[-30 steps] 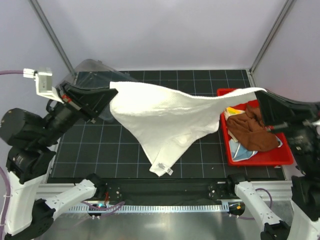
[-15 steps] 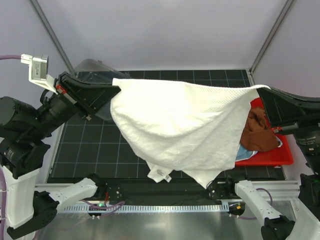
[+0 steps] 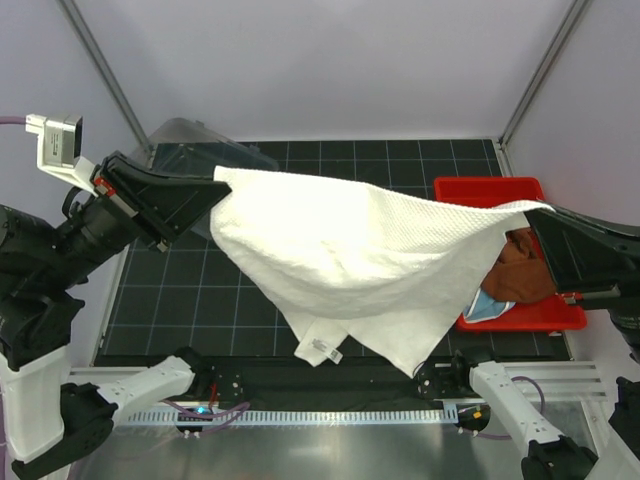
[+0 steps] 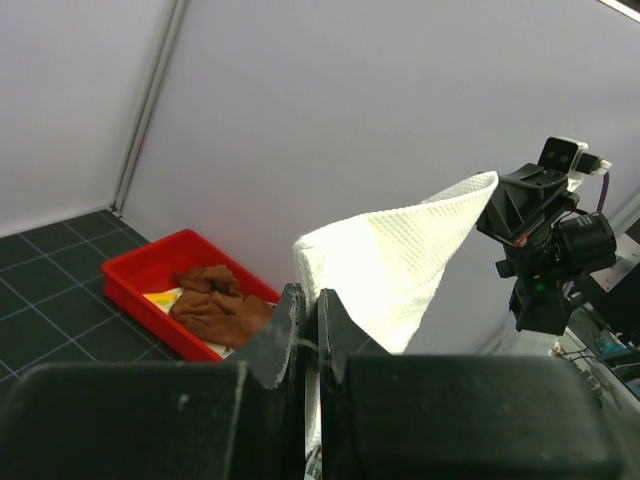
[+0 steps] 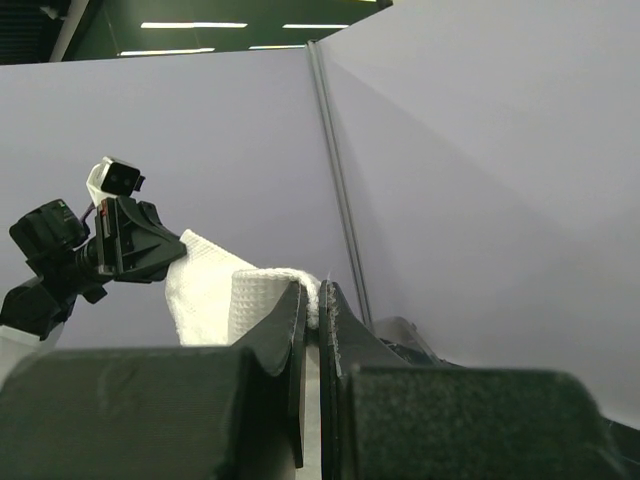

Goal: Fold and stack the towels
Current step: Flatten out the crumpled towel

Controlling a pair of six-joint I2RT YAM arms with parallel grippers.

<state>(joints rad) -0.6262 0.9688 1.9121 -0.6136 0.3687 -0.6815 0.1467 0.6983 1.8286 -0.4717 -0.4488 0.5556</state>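
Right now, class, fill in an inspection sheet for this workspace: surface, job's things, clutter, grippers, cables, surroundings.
Surface: black gridded mat.
Job's things: white towel stretched in the air between both arms; brown towel, light-blue towel and yellow towel bunched in the red tray.
Clutter: clear plastic bin at the back left.
Grippers: left gripper and right gripper each shut on a corner of the white towel.
Cables: purple cable by the left arm.
Surroundings: pale walls, metal frame poles.
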